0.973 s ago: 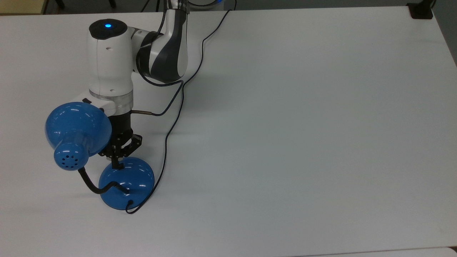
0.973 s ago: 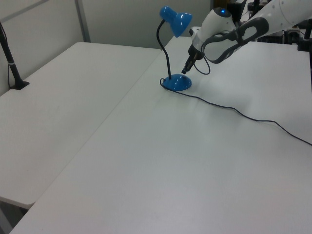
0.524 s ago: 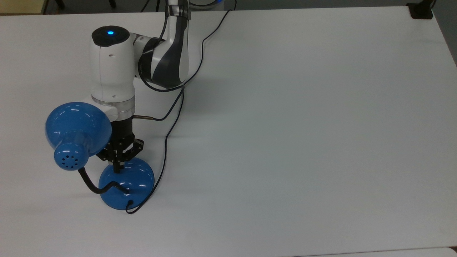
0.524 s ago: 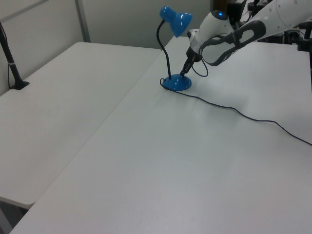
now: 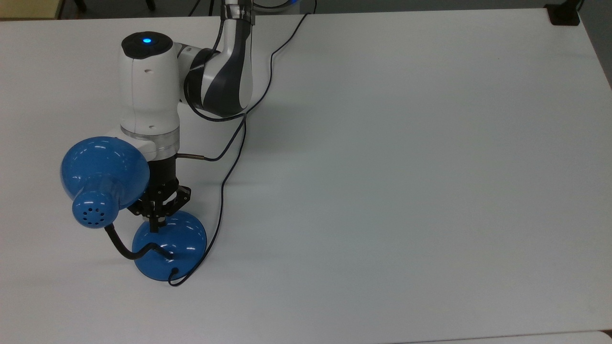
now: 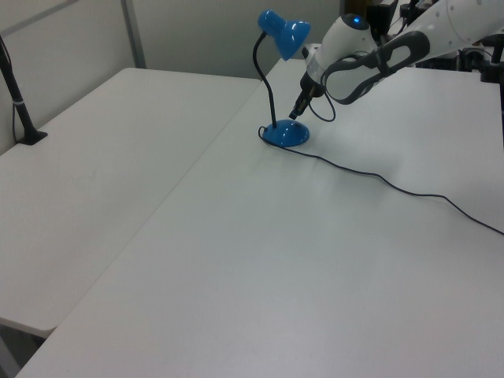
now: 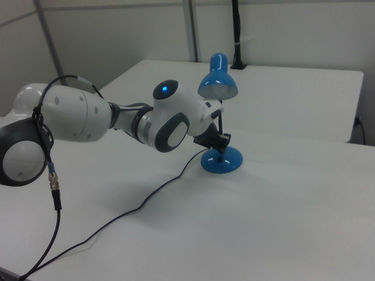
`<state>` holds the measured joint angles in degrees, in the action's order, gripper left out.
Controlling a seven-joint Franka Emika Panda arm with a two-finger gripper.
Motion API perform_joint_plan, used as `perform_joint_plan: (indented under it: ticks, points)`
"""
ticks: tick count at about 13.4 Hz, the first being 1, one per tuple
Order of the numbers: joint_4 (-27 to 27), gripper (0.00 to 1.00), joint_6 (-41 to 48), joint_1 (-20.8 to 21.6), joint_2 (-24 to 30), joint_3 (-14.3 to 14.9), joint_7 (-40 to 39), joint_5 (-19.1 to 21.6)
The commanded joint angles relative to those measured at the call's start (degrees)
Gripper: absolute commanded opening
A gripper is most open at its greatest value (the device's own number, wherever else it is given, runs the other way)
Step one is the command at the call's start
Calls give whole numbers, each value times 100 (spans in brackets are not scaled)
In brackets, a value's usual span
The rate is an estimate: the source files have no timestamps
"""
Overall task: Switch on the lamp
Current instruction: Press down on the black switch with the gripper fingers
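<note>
Partly hidden under the lamp's [image 5: 169, 239] blue shade in the top view, the gripper [image 5: 155, 224] reaches down to the near edge of the domed base, its fingers drawn together into one narrow tip with nothing between them. Whether that tip actually touches the base or the switch cannot be made out. The base lies directly below and just beyond the gripper, and the gooseneck rises from its far side. In the left view the gripper [image 6: 294, 116] seems to hover just above the lamp [image 6: 285, 134], a small gap the top view conceals. From the right view the gripper [image 7: 221, 144] overlaps the gooseneck, and the shade hangs above it. A black cord [image 5: 224, 177] trails from the base across the white table [image 5: 406, 167].
</note>
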<state>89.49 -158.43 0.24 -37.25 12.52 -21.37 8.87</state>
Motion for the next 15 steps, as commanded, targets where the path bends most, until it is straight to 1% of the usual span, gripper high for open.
perform_joint_plan:
  ticks: [1,3,6,15]
  points:
    - [323,0,-100,28,262,31,-51,28]
    - [349,0,-100,37,280,23,-51,10]
    - [560,0,-100,55,394,23,-51,10]
    - [517,0,-109,99,271,14,1,19]
